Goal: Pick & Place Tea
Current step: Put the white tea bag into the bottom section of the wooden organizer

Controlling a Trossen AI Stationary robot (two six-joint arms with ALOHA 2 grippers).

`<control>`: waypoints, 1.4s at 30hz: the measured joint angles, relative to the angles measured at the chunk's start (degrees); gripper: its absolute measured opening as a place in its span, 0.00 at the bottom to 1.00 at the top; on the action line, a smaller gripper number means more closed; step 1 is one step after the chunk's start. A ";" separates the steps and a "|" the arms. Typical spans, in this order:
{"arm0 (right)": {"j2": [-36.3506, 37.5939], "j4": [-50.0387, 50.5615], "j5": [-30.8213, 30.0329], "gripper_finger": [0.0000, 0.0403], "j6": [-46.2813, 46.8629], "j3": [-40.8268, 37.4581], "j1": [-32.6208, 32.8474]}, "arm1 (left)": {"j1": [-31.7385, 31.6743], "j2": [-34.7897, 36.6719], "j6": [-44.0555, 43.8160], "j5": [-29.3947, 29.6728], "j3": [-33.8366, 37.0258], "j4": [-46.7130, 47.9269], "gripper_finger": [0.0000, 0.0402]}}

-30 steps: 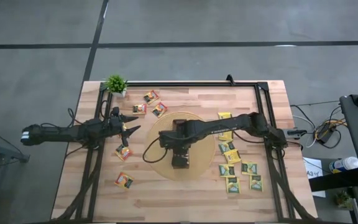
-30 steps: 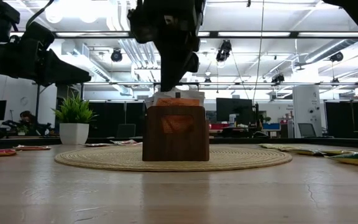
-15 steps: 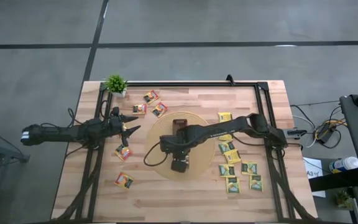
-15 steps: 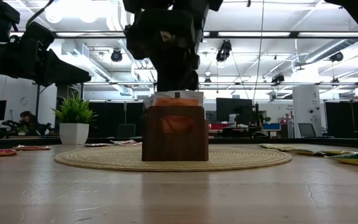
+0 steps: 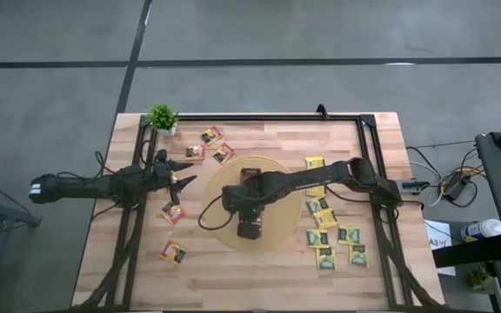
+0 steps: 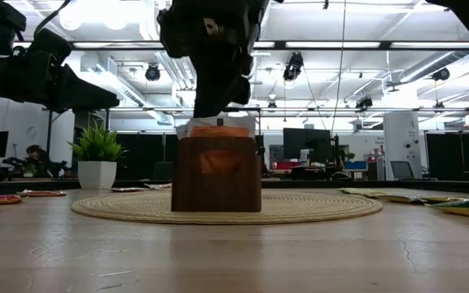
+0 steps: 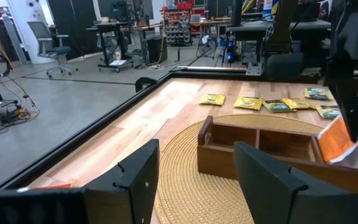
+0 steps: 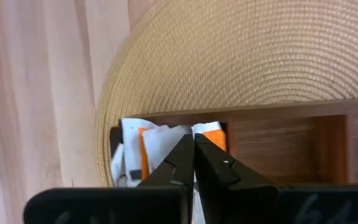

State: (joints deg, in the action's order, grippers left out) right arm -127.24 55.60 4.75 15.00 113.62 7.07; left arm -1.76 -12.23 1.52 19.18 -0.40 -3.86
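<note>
A brown wooden box (image 6: 216, 175) stands on a round woven mat (image 6: 316, 207) at the table's middle. Orange-and-white tea sachets (image 8: 148, 140) stick up out of its near end compartment. My right gripper (image 8: 194, 140) is shut and comes down onto them, as the low view also shows (image 6: 206, 110). My left gripper (image 7: 194, 180) waits open at the table's left (image 5: 185, 180), pointing at the box (image 7: 260, 146). More tea lies flat on the table: orange sachets at the far left (image 5: 211, 136) and near left (image 5: 174, 252), yellow and green ones at the right (image 5: 324, 217). My right gripper presses its shut fingertips (image 8: 185, 149) on the upper edges of the orange-and-white sachets (image 8: 211, 129) in the box's near end compartment. The fingers slant down steeply from above. Nothing shows between them. The sachets stay in the box, which stands on the mat.
A small potted plant (image 5: 162, 116) stands at the table's far left corner. A black frame rail (image 5: 259, 116) runs along the far edge and the sides. Bare wood lies near the front edge (image 5: 250, 278).
My right gripper, shut throughout, has tipped a little and come down onto the sachets in the box. The near end of the box has slid a short way toward the table's left on the mat.
</note>
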 joint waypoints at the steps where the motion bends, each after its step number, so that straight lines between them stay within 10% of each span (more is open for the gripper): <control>1: 0.03 0.20 0.02 0.02 -0.28 0.24 0.00 | 0.00 0.00 -0.02 0.00 0.02 0.00 0.50; 12: 0.24 1.63 0.28 0.05 -2.40 0.48 0.04 | 0.02 0.00 0.00 0.00 0.01 0.00 0.50; 29: 0.55 6.43 2.94 0.44 -3.29 8.87 -0.37 | 0.07 0.02 0.00 0.00 0.00 0.00 0.50; 42: 0.63 8.31 -13.65 0.42 -1.24 3.89 1.29 | 0.04 0.01 -0.01 0.00 0.01 0.00 0.50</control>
State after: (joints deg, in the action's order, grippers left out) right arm -126.61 63.91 -8.90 13.76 117.51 8.36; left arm -1.72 -12.22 1.51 19.18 -0.39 -3.86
